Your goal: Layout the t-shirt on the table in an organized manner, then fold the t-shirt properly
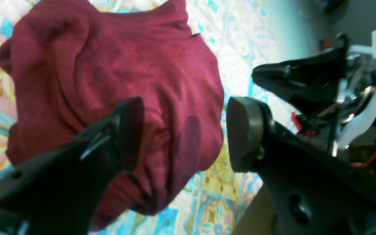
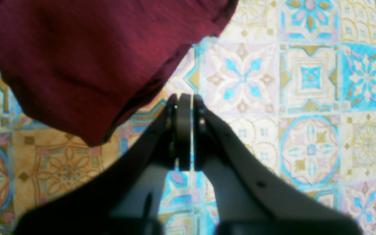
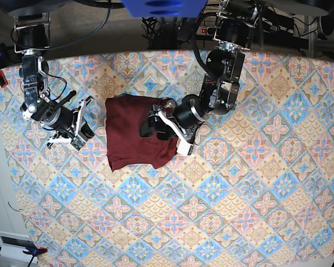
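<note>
t-shirt [image 1: 109, 81] beneath wide-open left end effector [image 1: 184, 130], nothing held

1. One t-shirt [image 3: 134, 139] on show, maroon, sitting centre-left in the base view.
2. One desk [image 3: 256, 211], and its patterned cloth fills nearly the whole frame.
3. Two arms in play: one at the left edge of the base view, one reaching down from the top centre.
4. Two grippers, then: the right gripper [image 3: 84, 129] at mid-left, the left gripper [image 3: 154, 123] over the shirt.
5. Two fingers [image 1: 245, 132] on each gripper, four in all.
</note>
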`<state>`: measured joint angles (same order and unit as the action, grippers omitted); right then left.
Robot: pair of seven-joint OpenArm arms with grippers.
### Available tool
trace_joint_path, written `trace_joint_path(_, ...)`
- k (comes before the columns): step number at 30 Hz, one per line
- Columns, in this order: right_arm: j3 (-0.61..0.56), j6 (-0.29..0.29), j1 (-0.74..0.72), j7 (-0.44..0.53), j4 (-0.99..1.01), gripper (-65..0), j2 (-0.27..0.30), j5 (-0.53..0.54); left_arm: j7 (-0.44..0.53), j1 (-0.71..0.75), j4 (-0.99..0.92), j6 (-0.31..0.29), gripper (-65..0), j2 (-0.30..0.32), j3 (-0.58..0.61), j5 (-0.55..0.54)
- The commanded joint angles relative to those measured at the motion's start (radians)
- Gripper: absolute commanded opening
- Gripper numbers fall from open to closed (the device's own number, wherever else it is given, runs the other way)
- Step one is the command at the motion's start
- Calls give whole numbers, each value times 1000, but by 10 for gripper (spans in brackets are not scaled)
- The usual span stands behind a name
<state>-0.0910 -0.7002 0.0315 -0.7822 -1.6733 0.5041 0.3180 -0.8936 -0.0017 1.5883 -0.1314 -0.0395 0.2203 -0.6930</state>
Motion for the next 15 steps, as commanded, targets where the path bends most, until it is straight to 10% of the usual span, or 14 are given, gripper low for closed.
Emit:
trace_joint_path(1, 9, 2, -18, 20, -15, -644, 18, 10, 17, -19, -18, -1, -254, -7, -15, -7)
trace_joint_path(9, 7, 2, -18, 20, -15, -644, 18, 10, 54, -74, -161, -3, -296, -13, -8, -7)
trace_joint_path(13, 9, 2, -18, 20, -15, -644, 18, 10, 52, -82, -162, -6, -597, -6, 46, -18)
trace_joint_path(15, 9, 2, -18, 20, -15, -644, 18, 10, 52, -79, -159, -6, -650, -4, 27, -18)
